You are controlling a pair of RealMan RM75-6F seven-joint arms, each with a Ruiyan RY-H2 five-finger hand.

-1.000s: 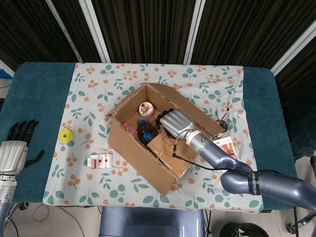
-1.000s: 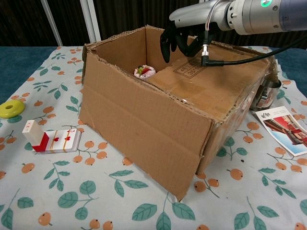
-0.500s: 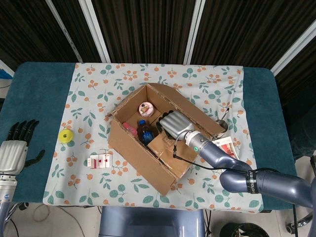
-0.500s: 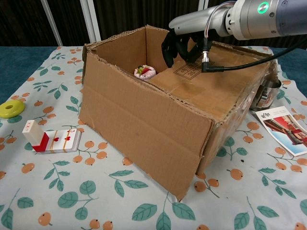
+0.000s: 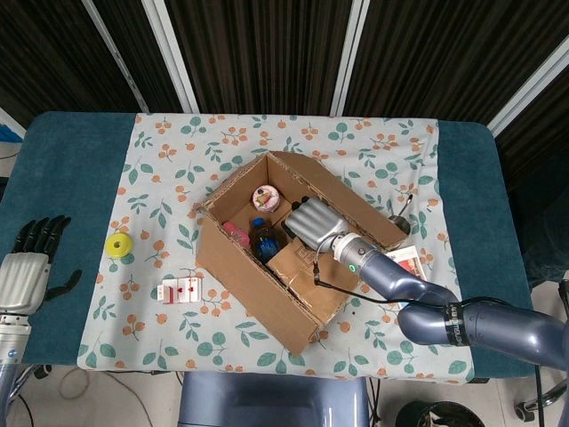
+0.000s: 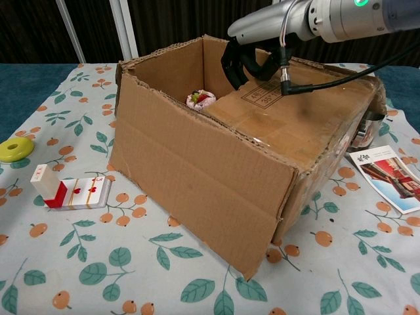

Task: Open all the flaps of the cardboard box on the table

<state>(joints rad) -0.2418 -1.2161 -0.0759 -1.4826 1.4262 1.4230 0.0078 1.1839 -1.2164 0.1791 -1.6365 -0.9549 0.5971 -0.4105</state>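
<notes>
The right hand point(image 5: 313, 222) reached into the cardboard box point(image 6: 197, 164) from the right, its dark fingers point(image 6: 231, 65) curled down over the free edge of the one flap point(image 6: 289, 118) that lay folded flat across the opening. Whether the fingertips had actually hooked under that edge, I could not tell; it looked more like resting on the flap than a firm hold. The left hand point(image 5: 27, 267) hung well off to the near left, fingers spread, holding nothing.

The box sat near the middle of the flowered cloth point(image 5: 169, 142), turned at an angle. The corrugated board looked light and stiff, so I judged the flap would hinge up easily if taken at its free edge, though the whole box might slide on the cloth.

Inside were a blue-capped bottle point(image 5: 260, 233) and a small pink cup point(image 5: 264, 193). Left of the box lay a yellow ring point(image 5: 118, 244) and a card pack point(image 5: 182, 289); a leaflet point(image 6: 387, 169) lay to its right.
</notes>
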